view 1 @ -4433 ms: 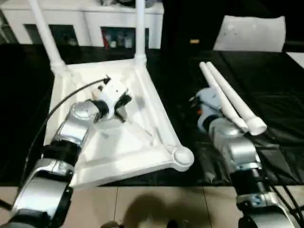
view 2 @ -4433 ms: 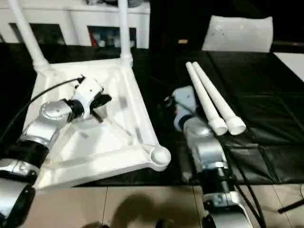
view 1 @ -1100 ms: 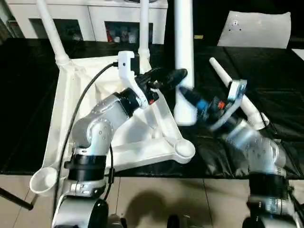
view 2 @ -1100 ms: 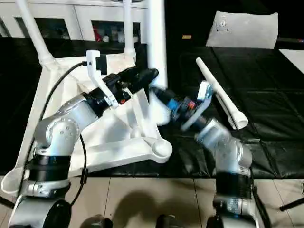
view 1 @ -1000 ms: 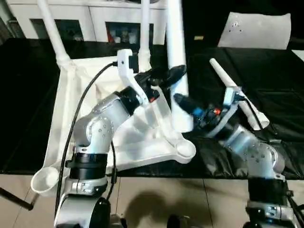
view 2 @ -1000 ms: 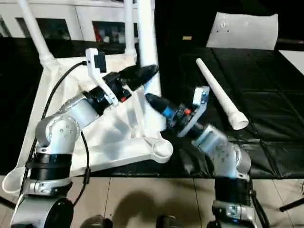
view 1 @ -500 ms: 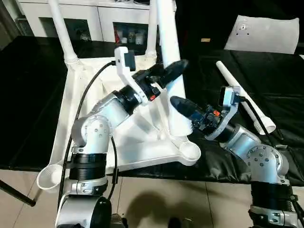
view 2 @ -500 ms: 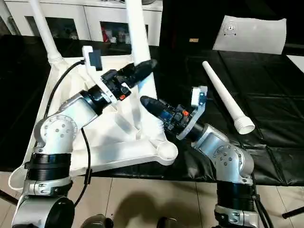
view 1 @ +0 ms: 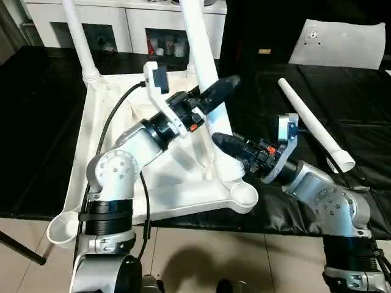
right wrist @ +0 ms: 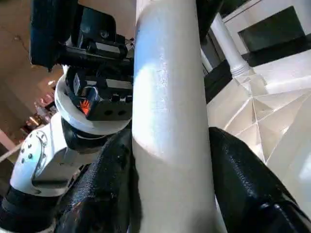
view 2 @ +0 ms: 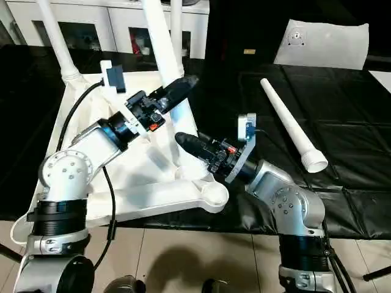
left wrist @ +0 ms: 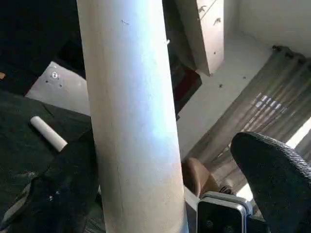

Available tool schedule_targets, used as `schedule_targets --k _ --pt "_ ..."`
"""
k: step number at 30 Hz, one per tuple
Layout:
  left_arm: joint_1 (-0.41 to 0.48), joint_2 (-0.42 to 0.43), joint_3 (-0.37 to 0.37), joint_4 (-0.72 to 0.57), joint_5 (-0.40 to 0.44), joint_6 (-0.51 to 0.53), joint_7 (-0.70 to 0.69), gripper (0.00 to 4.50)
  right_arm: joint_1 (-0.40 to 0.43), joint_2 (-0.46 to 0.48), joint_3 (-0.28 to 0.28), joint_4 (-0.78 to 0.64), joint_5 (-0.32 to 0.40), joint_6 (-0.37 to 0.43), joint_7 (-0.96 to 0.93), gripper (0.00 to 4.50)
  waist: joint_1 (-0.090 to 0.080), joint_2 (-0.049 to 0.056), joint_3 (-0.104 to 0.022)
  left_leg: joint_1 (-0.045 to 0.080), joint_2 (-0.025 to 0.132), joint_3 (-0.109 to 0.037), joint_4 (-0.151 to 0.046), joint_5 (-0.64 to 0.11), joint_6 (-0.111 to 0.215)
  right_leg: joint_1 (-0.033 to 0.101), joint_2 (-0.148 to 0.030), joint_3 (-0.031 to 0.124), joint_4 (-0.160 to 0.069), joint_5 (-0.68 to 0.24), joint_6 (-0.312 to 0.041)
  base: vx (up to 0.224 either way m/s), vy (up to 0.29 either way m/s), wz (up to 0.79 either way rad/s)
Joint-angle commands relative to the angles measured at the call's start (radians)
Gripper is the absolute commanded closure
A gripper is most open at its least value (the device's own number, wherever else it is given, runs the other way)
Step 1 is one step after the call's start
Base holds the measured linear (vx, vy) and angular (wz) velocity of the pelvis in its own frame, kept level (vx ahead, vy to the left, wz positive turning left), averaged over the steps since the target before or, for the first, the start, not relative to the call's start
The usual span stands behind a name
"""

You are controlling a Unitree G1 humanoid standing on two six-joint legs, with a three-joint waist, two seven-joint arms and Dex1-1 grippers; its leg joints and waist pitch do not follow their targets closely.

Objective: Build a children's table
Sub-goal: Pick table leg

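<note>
The white tabletop (view 1: 101, 131) lies underside up on a black mat. Two white legs (view 1: 78, 39) (view 2: 176, 24) stand in its far corner sockets. A third leg (view 1: 204, 55) is held tilted, top leaning left, and its lower end is close behind the near-right corner socket (view 1: 243, 194). My right gripper (view 1: 226, 143) is shut on its lower part, both fingers (right wrist: 243, 184) pressing it. My left gripper (view 1: 217, 91) is open around it higher up: one finger (left wrist: 63, 189) touches it, the other (left wrist: 272, 170) stands apart. The fourth leg (view 1: 314, 125) lies on the mat at right.
White glass-door cabinets (view 1: 140, 24) line the back. A white panel stands upright at the back right behind the black mat (view 1: 293, 79). The near-left corner socket (view 1: 61, 227) overhangs the tiled floor (view 1: 201, 256) in front.
Seconds ago both loose legs lay on the mat. Since lifted upright, the held leg has tipped left and its lower end has sunk toward the near-right socket, my right gripper dropping with it.
</note>
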State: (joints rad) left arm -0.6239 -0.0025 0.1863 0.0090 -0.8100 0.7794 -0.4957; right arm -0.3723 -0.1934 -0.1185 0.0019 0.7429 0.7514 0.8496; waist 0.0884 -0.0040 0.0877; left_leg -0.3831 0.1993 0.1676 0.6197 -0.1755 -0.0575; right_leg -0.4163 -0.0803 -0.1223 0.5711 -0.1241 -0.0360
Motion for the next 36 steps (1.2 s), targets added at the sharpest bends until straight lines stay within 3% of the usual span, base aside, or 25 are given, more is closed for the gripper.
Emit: schedule_targets --k 1,22,24,25,28,32,36 --pt "0.003 -0.001 -0.001 -0.034 -0.029 0.027 0.004 0.36 -0.002 -0.007 0.005 -0.022 -0.016 -0.016 -0.005 2.59 -0.001 -0.005 -0.094 0.017 0.021 -0.007 -0.075 -0.21 0.015 0.058 -0.065 0.036 -0.093 -0.522 -0.002 0.0 0.0 0.0" --pt "0.012 0.012 -0.009 -0.04 -0.064 0.058 0.009 0.36 0.009 -0.025 0.031 -0.025 -0.021 -0.04 -0.003 2.59 0.0 -0.004 -0.095 0.017 0.021 -0.007 -0.075 -0.204 0.016 0.059 -0.063 0.037 -0.09 -0.505 -0.005 0.0 0.0 0.0" --pt "0.022 0.035 -0.048 -0.047 -0.002 0.006 -0.019 0.36 0.01 -0.027 0.035 -0.025 -0.025 -0.043 -0.004 2.59 0.0 -0.003 -0.095 0.017 0.023 -0.009 -0.076 -0.204 0.016 0.059 -0.063 0.037 -0.09 -0.503 -0.002 0.0 0.0 0.0" --pt "0.034 0.065 -0.106 -0.056 0.093 -0.095 -0.068 0.36 0.01 -0.029 0.041 -0.025 -0.032 -0.047 -0.003 2.59 0.002 -0.004 -0.094 0.017 0.024 -0.014 -0.08 -0.205 0.02 0.058 -0.064 0.037 -0.097 -0.51 0.009 0.0 0.0 0.0" --pt "0.05 0.105 -0.181 -0.066 0.202 -0.227 -0.138 0.36 0.013 -0.039 0.057 -0.027 -0.049 -0.055 0.004 2.59 -0.002 -0.003 -0.095 0.017 0.025 -0.012 -0.08 -0.204 0.011 0.059 -0.065 0.041 -0.092 -0.506 0.021 0.0 0.0 0.0" --pt "0.06 0.103 -0.188 -0.067 0.205 -0.26 -0.168 0.36 0.016 -0.046 0.067 -0.022 -0.054 -0.062 0.012 2.59 -0.002 -0.002 -0.094 0.018 0.027 -0.009 -0.078 -0.218 0.006 0.058 -0.068 0.042 -0.088 -0.506 -0.008 0.0 0.0 0.0" --pt "0.072 0.128 -0.219 -0.057 0.223 -0.277 -0.2 0.72 0.015 -0.052 0.074 -0.02 -0.057 -0.067 0.016 2.59 -0.003 -0.002 -0.095 0.018 0.028 -0.01 -0.079 -0.218 0.008 0.058 -0.066 0.043 -0.083 -0.487 -0.024 0.0 0.0 0.0"
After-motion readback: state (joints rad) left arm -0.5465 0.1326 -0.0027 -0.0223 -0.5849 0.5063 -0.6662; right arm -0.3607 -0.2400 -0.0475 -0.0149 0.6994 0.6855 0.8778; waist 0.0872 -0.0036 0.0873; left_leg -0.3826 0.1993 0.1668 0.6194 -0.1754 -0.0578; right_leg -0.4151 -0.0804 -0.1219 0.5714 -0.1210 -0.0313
